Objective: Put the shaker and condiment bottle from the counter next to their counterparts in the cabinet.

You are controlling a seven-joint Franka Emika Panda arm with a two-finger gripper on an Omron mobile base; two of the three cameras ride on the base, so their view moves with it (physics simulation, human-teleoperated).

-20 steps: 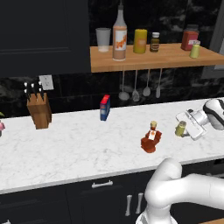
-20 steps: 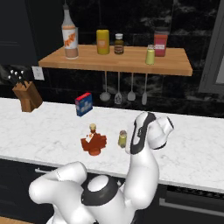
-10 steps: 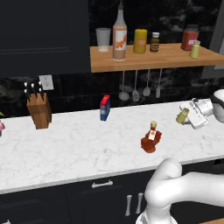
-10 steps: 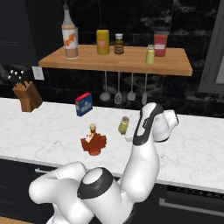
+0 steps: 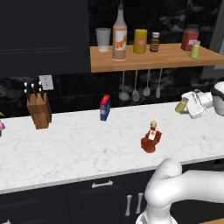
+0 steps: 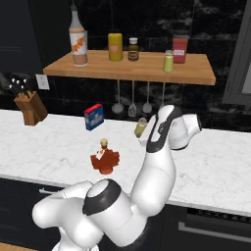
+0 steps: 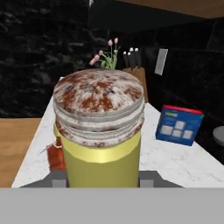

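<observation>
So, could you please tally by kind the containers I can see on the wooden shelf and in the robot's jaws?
Shakers: 2, one held off the counter, one on the shelf
Bottles: 1
Cups: 1
Yellow canisters: 1
Jars: 2, dark and red
Total: 7

Rendered home kitchen. White marble-veined worktop over dark drawers with metal handles. Knife block by a wall outlet. Ladles and spoons hang beneath a wooden shelf holding bottles and jars, against black tile.
</observation>
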